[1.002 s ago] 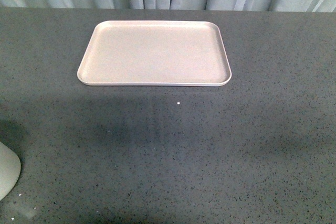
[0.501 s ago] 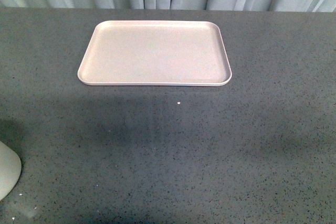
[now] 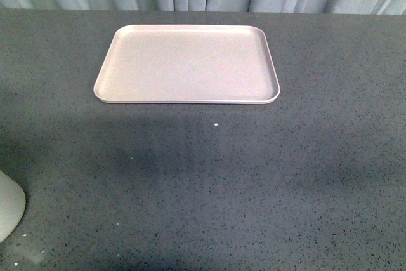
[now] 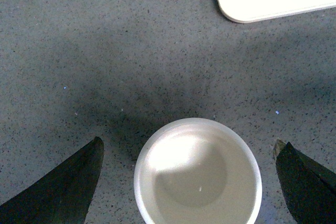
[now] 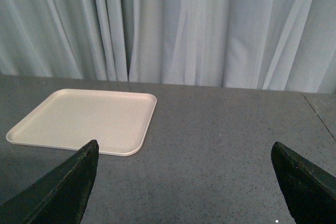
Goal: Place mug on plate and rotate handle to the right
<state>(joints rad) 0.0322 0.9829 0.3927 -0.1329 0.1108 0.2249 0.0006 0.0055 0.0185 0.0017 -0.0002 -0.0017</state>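
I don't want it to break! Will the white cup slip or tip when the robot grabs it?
Probably hard and a bit slippery: the mug looks smooth and glossy. It is empty, so likely light, with nothing to spill. It stands upright below the open left gripper, so tipping seems unlikely.

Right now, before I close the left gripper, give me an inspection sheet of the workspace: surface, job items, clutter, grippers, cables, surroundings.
Surface: grey speckled table, with one tiny white speck.
Job's things: the plate lies at the far middle with nothing on it. The mug is upright and empty, at the near left, off the plate. The handle is not visible in any view.
Clutter: nothing seen.
Grippers: the left gripper is open, above the mug and not touching it. The right gripper is open and holds nothing.
Cables: nothing seen.
Surroundings: pale curtain behind the table.
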